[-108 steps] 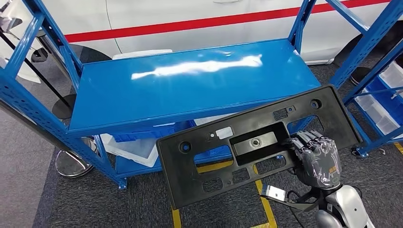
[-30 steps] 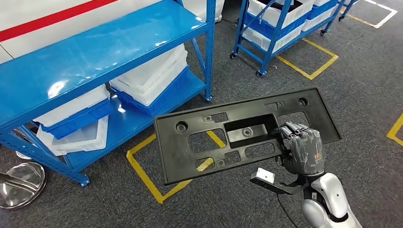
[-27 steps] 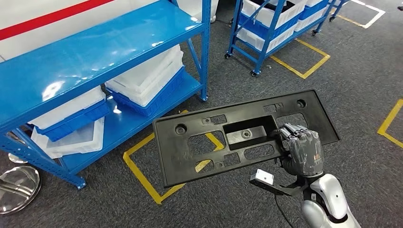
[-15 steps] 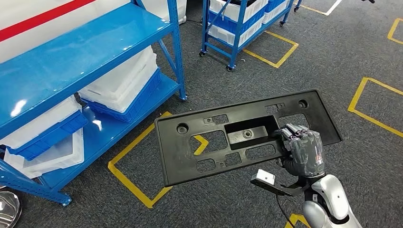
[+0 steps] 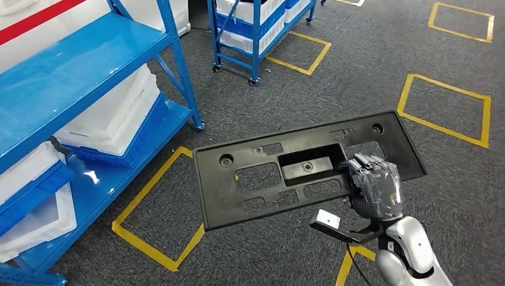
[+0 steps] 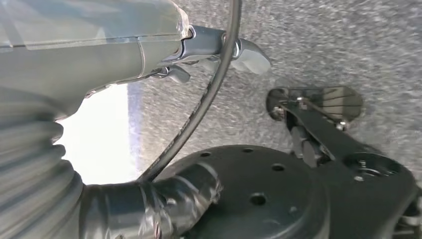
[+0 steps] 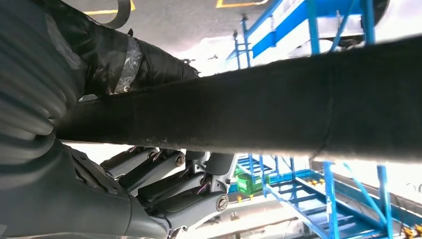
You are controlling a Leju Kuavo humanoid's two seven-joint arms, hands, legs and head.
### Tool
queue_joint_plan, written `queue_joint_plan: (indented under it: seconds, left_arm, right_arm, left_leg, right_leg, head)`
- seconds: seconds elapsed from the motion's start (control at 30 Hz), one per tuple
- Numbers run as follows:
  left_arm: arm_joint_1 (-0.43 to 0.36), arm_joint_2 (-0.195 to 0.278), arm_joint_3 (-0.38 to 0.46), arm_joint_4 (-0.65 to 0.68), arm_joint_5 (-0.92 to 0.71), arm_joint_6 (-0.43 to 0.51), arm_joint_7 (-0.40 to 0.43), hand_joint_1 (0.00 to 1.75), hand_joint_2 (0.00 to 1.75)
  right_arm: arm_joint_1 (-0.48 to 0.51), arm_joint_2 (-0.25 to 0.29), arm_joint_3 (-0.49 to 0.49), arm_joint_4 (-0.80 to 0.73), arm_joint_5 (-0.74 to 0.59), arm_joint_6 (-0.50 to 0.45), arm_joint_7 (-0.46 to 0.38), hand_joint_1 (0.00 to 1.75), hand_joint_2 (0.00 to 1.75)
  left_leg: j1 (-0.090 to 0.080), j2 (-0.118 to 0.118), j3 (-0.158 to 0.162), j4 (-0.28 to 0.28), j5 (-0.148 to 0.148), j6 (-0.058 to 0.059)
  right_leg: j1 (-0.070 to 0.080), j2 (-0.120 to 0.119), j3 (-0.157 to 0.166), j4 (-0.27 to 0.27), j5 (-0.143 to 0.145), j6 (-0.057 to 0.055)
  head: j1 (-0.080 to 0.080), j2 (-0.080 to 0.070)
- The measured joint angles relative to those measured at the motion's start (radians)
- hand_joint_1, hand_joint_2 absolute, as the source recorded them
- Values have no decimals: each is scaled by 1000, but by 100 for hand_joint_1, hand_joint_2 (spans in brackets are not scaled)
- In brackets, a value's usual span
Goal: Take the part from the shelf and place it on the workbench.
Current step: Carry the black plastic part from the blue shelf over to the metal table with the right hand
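Yellow floor squares (image 5: pixel 443 110), blue cart (image 5: pixel 256 27) (w/ white bins).

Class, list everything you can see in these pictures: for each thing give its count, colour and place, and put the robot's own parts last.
Panel: one, black, held above the floor.
Shelf: one, blue, left.
Bins: several, white and blue, on the shelf's lower level.
Cart: one, blue, holding white bins, far centre.
Floor squares: several, yellow tape outlines on grey carpet.
Right hand: one, dark, gripping the panel's right part.
Left hand: one, dark, hanging over the carpet.
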Motion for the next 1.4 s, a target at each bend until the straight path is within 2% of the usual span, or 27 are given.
queue_joint_plan:
  seconds: [0.03,0.07,0.13,0.17,0.2,0.27,0.3,0.33,0.4,0.47,0.5,0.57,0.63,0.7,0.77,0.8,0.87,0.93,1.0,1.07,1.13,1.2,1.27,1.3,1.33,1.37,1.4]
  left_arm:
    - [-4,5,1,0,3,-9,11,0,175]
    - [-9,10,0,0,-1,-19,23,0,175]
    - [-14,19,-5,0,-23,-30,46,0,175]
    - [-15,23,-10,0,-34,-32,54,0,175]
    - [-13,27,-15,0,-44,-32,59,0,175]
    - [-11,34,-25,0,-56,-31,65,0,175]
    - [-10,36,-30,0,-62,-29,67,0,175]
    - [-10,37,-34,0,-68,-26,68,0,175]
    - [-10,39,-46,0,-85,-17,70,0,175]
    - [-12,45,-62,0,-107,-8,72,0,175]
    - [-15,48,-71,0,-119,2,70,0,175]
    - [-25,54,-89,0,-140,31,61,0,175]
    - [-33,56,-105,0,-159,75,47,0,175]
    - [-37,54,-123,0,-181,108,29,0,175]
    - [-39,50,-145,0,-207,121,4,0,175]
    - [-39,48,-156,0,-217,131,-9,0,175]
    - [-38,43,-169,0,-213,158,-24,0,175]
    - [-36,41,-171,0,-187,176,-27,0,175]
    - [-39,41,-169,0,-169,178,-27,0,175]
    - [-45,40,-168,0,-164,178,-27,0,175]
    - [-47,38,-167,0,-157,177,-24,0,175]
    - [-43,38,-159,0,-134,168,-5,0,175]
    - [-39,39,-139,0,-93,153,32,0,175]
    - [-37,40,-126,0,-71,146,50,0,175]
    - [-35,41,-112,0,-51,141,64,0,175]
    - [-32,42,-98,0,-34,136,77,0,175]
    - [-29,44,-86,0,-24,133,89,0,175]
  right_arm:
    - [-27,26,18,25,12,5,11,175,175]
    - [-54,54,38,52,21,8,23,175,175]
    - [-96,95,73,94,31,7,39,175,175]
    - [-110,110,86,109,34,6,42,175,175]
    - [-121,121,97,120,35,6,45,175,175]
    - [-130,137,114,137,37,5,52,175,175]
    - [-130,140,120,142,38,5,57,175,175]
    - [-128,142,124,144,41,5,63,175,175]
    - [-118,141,129,140,51,5,76,175,175]
    - [-105,140,131,128,63,5,87,175,175]
    - [-98,136,132,122,67,4,90,175,175]
    - [-79,122,133,105,72,1,96,175,175]
    - [-46,93,128,67,66,-15,102,175,175]
    - [10,57,110,14,46,-50,91,175,175]
    - [80,29,80,-34,25,-90,59,175,175]
    - [117,21,60,-55,21,-107,41,175,175]
    - [187,14,19,-88,26,-129,18,175,175]
    - [248,13,-19,-114,35,-145,10,175,175]
    - [293,11,-47,-135,41,-154,5,175,175]
    - [324,9,-62,-150,44,-157,2,175,175]
    - [343,7,-72,-161,46,-158,1,175,175]
    - [351,5,-81,-168,48,-158,0,175,175]
    - [369,4,-88,-174,53,-160,0,175,175]
    - [385,3,-91,-178,58,-163,2,175,175]
    - [404,2,-94,-185,63,-168,5,175,175]
    - [425,-1,-95,-193,69,-175,11,175,175]
    - [444,-5,-96,-204,75,-182,21,175,175]
  left_leg:
    - [0,14,2,-5,3,3]
    - [1,29,4,-12,9,9]
    - [4,56,9,-28,22,22]
    - [3,67,9,-31,26,26]
    - [2,77,8,-32,27,29]
    - [0,99,7,-30,26,28]
    - [0,111,7,-29,25,26]
    - [0,122,8,-28,23,24]
    - [-2,141,12,-25,15,14]
    - [-6,159,15,-21,9,2]
    - [-9,169,16,-21,7,-4]
    - [-7,182,20,-19,0,-14]
    - [-2,145,4,22,-35,-20]
    - [1,94,-48,137,-100,-20]
    - [1,82,-98,244,-136,-19]
    - [1,80,-104,253,-126,-18]
    - [1,62,-66,163,-57,-11]
    - [1,16,-16,48,-10,-2]
    - [-1,-4,1,5,-8,4]
    - [-2,19,8,-7,-1,14]
    - [1,47,16,-23,11,27]
    - [0,76,17,-31,17,34]
    - [-2,104,15,-31,16,35]
    - [-2,116,14,-31,15,34]
    - [-2,127,15,-30,13,32]
    - [-2,138,17,-29,10,28]
    - [-3,148,20,-27,7,24]
  right_leg:
    - [-2,14,-5,-3,6,8]
    - [-1,10,-10,-3,8,14]
    - [2,-43,-33,41,-22,20]
    - [1,-79,-55,90,-52,21]
    - [-1,-101,-83,153,-85,24]
    - [-8,-114,-121,246,-117,31]
    - [-11,-117,-117,246,-107,33]
    - [-12,-123,-94,207,-82,34]
    - [-6,-167,-22,75,-32,30]
    - [6,-198,17,-1,-18,18]
    - [13,-195,16,-4,-20,11]
    - [12,-169,14,-9,-15,-2]
    - [7,-148,16,-17,-9,-16]
    - [7,-129,17,-20,-7,-24]
    - [11,-105,17,-19,-8,-27]
    - [13,-90,17,-17,-8,-28]
    - [14,-57,17,-11,-9,-27]
    - [14,-28,13,-4,-9,-22]
    - [10,-2,4,-1,-6,-10]
    - [6,16,-1,-3,1,5]
    - [9,-26,-17,26,-21,13]
    - [9,-90,-62,127,-85,20]
    - [1,-111,-107,235,-135,29]
    - [-4,-115,-109,249,-135,32]
    - [-7,-119,-92,226,-119,35]
    - [-9,-129,-55,168,-89,37]
    - [-9,-154,-13,96,-66,37]
  head:
    - [0,0]
    - [0,0]
    - [2,0]
    - [2,0]
    - [3,0]
    - [3,0]
    - [3,0]
    - [3,0]
    - [3,0]
    - [3,0]
    - [3,0]
    - [2,0]
    - [2,0]
    - [2,0]
    - [2,0]
    - [2,0]
    - [2,0]
    - [2,0]
    - [2,0]
    - [2,0]
    - [4,0]
    - [6,0]
    - [6,0]
    - [6,0]
    - [6,0]
    - [6,0]
    - [7,0]
